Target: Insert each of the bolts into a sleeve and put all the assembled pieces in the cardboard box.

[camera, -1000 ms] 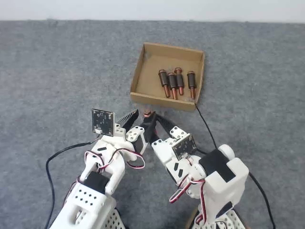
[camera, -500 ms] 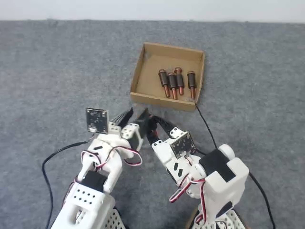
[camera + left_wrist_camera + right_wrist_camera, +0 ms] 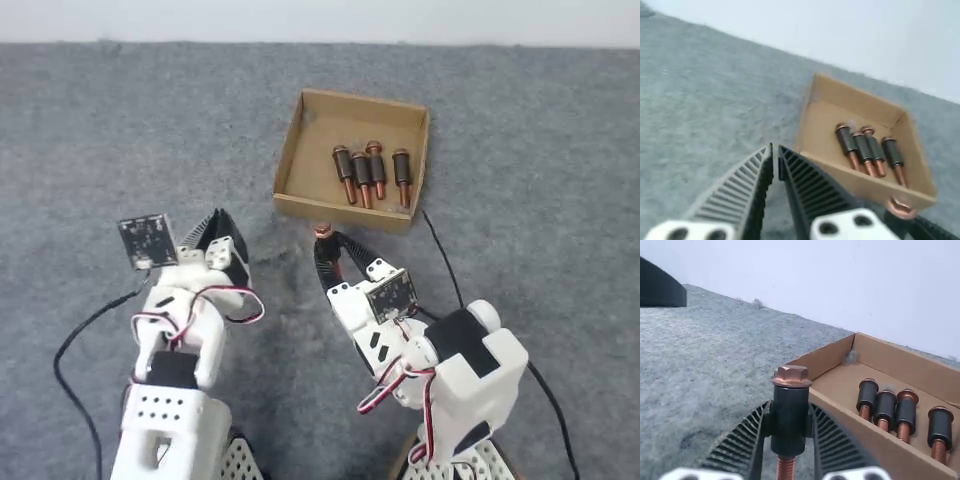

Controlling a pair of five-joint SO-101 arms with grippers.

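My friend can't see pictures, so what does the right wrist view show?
Black jaws grip a sleeve with a bolt upright in it, close to the camera. Right behind it, an open box holds four more sleeved bolts lying side by side, on grey carpet with a white wall beyond.

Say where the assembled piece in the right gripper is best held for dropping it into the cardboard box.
Grip the assembled piece on its black sleeve, from two opposite sides, as the right gripper does. The sleeve is the widest, straight-walled part; the piece stands upright, copper head above the fingers and thread below, so both ends are free.
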